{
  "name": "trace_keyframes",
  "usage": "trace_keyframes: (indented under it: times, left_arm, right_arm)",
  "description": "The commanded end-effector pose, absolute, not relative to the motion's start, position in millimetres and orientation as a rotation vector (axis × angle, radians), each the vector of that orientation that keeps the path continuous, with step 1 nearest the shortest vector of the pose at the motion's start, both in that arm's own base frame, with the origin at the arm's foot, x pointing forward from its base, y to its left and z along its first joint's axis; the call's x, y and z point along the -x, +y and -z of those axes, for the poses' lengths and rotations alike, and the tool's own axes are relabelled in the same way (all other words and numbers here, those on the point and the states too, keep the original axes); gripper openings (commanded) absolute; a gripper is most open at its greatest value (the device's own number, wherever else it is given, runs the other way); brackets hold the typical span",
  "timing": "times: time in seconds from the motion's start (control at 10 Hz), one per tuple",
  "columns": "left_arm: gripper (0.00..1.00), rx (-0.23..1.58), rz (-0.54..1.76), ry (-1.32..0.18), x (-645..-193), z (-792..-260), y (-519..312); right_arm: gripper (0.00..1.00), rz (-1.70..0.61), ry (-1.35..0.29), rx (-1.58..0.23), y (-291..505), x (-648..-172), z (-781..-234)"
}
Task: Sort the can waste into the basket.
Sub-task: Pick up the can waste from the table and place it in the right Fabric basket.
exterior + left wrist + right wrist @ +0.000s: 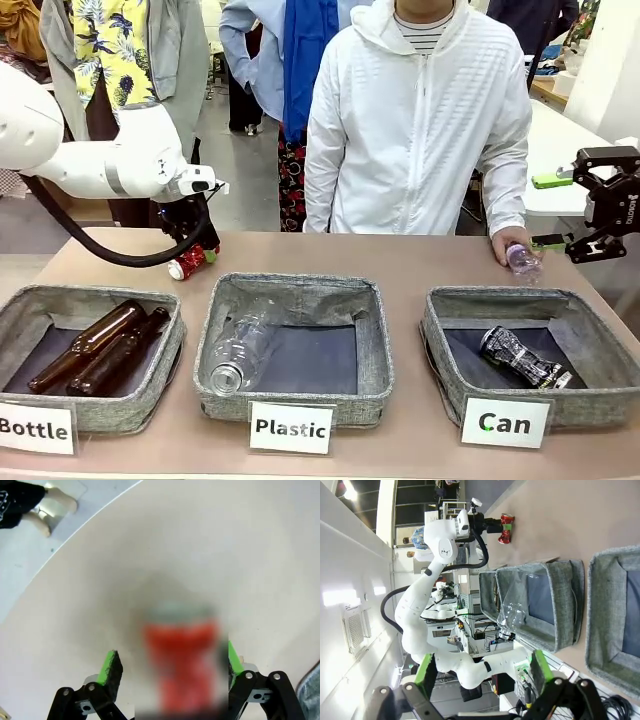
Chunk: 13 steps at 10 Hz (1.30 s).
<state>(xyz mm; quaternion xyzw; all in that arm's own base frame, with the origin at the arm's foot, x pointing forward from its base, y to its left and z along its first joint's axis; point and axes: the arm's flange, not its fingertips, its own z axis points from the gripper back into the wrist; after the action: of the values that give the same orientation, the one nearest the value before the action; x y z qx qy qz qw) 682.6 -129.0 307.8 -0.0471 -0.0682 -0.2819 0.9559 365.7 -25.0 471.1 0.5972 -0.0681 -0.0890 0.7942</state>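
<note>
A dented red can (190, 262) lies on the table's far left, behind the baskets, and looks blurred in the left wrist view (182, 665). My left gripper (188, 250) is down around it, and its green pads (111, 666) stand apart on both sides of the can. One pad is close to the can and the other leaves a gap. A black patterned can (522, 357) lies in the grey basket (440, 345) marked "Can". My right gripper (552, 211) hangs open and empty above the table's right end.
The "Bottle" basket (170, 345) holds two brown bottles, and the "Plastic" basket (372, 340) holds a clear bottle. A person in a white jacket stands across the table, with a hand (512, 245) on a small plastic bottle (523, 262) behind the Can basket.
</note>
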Motion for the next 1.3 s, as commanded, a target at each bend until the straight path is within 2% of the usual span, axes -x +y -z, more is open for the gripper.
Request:
trace_keyframes:
  times: [0.0, 0.1, 0.2, 0.3, 0.4, 0.8, 1.0, 1.2]
  left_arm:
    - [0.41, 0.043, 0.544, -0.126, -690, -311, -131]
    - [0.41, 0.039, 0.550, -0.125, -690, -311, -132]
    - [0.00, 0.033, 0.546, -0.123, -689, -310, -133]
    - [0.36, 0.030, 0.542, -0.117, -690, -309, -132]
    - [0.00, 0.029, 0.540, -0.115, -691, -309, -132]
    - [0.00, 0.048, 0.536, -0.170, -675, -336, -110]
    - [0.00, 0.093, 0.630, -0.296, -624, -402, -68]
    - [0.00, 0.099, 0.767, -0.402, -531, -466, -33]
  right_arm:
    - [1.00, 0.168, -0.156, -1.280, -28, -365, -473]
    - [1.00, 0.168, -0.156, -1.280, -28, -365, -473]
    - [1.00, 0.168, -0.156, -1.280, -28, -365, -473]
    - [1.00, 0.168, -0.156, -1.280, -28, -365, -473]
    - [1.00, 0.168, -0.156, -1.280, -28, -365, -473]
    - [1.00, 0.168, -0.156, -1.280, -28, -365, -473]
    - [1.00, 0.168, -0.156, -1.280, -28, -365, -473]
    - [1.00, 0.168, -0.156, -1.280, -28, -365, -473]
